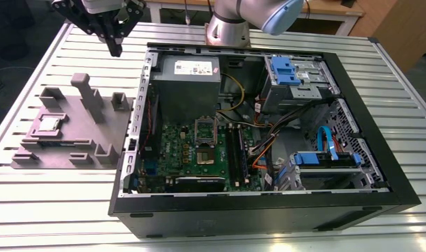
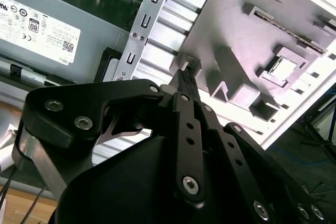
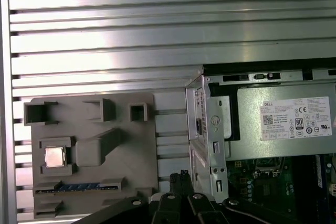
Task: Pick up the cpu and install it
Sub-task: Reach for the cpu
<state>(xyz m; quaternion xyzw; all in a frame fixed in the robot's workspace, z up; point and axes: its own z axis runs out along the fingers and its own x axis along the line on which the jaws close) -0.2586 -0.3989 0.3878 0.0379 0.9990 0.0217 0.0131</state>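
Your black hand (image 1: 115,49), partly cut off, hangs clenched and empty; the small silver square cpu (image 1: 48,124) lies in a grey tray (image 1: 80,131).

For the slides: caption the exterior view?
Black gripper hangs over slatted metal table; small silver square cpu sits in grey fixture beside open computer case.

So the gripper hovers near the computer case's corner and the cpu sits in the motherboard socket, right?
No. The cpu lies in a square pocket of the grey fixture beside the computer case, not in the motherboard socket; the exterior view shows it. The gripper does hover near the case's corner.
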